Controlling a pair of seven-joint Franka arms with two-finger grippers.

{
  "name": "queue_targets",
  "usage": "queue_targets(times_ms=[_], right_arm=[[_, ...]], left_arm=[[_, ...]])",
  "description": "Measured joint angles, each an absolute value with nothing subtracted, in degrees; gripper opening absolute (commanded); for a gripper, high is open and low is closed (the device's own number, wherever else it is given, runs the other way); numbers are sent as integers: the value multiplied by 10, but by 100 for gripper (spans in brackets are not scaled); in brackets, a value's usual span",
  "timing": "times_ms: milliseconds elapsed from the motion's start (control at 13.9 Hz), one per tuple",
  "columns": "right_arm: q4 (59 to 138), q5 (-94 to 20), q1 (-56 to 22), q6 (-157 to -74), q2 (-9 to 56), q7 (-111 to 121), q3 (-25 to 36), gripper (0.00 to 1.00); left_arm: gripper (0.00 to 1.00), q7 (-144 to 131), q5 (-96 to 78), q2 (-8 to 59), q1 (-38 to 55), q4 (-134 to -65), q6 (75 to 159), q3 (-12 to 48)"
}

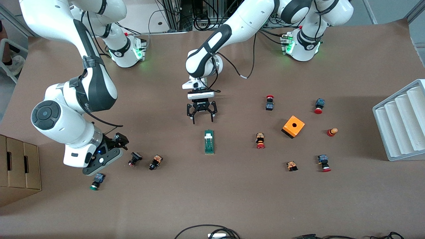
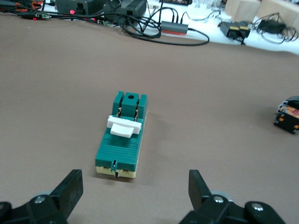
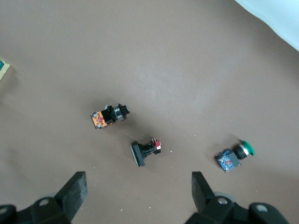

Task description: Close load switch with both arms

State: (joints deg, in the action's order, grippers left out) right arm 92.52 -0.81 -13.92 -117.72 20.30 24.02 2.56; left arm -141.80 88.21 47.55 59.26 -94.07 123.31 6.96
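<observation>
1. The load switch is lying flat on the table near the middle, its long axis running toward the front camera, well apart from the orange box.
2. The left gripper is being held over the table just beside the switch's end that is farther from the front camera, with its fingers spread wide and nothing between them.
3. The right gripper is being held high toward the right arm's end of the table, above three small push buttons, its fingers likewise open and empty.
4. The step in hand is judged to be the approach: the green body should be steadied by one gripper while the white lever tab is being pressed down by the other.
5. Care is being called for so that the light block is not being slid or tipped; the press is best directed straight down.
</observation>
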Motion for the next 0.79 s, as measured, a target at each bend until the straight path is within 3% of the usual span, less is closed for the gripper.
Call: queue_targets(times_ms=[792], right_arm=[[940,59,-205,-1238,209,258,25,100]], left_arm=[[100,-1444,899,487,595,-940,1217,67]])
